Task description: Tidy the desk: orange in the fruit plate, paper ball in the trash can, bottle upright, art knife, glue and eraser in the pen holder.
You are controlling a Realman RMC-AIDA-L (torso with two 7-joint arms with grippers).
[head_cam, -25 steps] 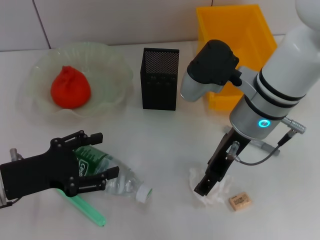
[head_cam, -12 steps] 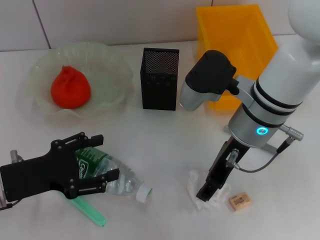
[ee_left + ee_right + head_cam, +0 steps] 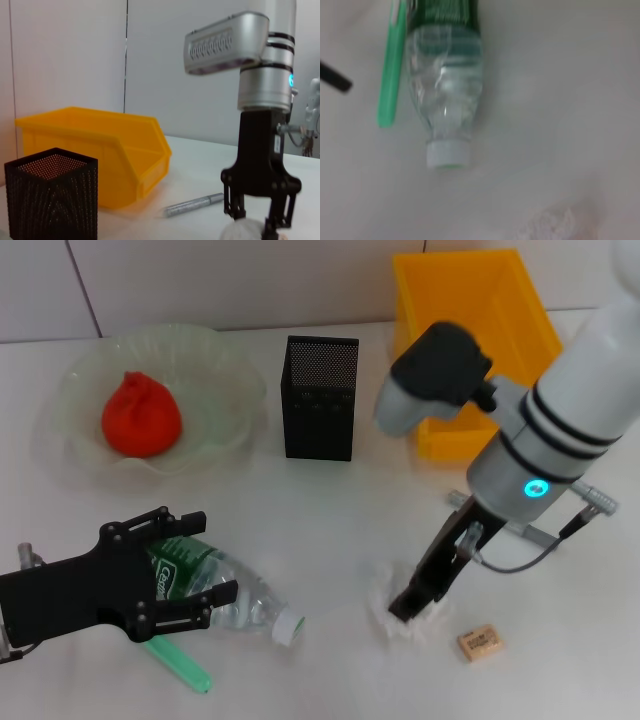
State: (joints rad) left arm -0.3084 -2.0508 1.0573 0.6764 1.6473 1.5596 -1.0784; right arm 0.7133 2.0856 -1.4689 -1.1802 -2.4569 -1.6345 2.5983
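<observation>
Right gripper (image 3: 410,602): down near the front right of the white counter (image 3: 330,510), fingers clamped on the small crumpled white paper ball (image 3: 400,615), which sits on the counter between them.
Left gripper (image 3: 180,570): front left corner, black fingers spread in the air above the lying clear plastic bottle with the green label and white cap (image 3: 235,595), not closed on it.
Red-orange round orange (image 3: 140,415): already in the wavy pale-green translucent fruit plate (image 3: 235,375), back left.
Black square mesh pen holder (image 3: 320,398): standing mid-back.
Bright yellow-orange rectangular trash can (image 3: 470,310): back right corner.
Tiny tan eraser block (image 3: 480,642): front right, just beside the paper ball.
Green stick-like thing (image 3: 175,660): lying by the bottle; can't tell what it is.
</observation>
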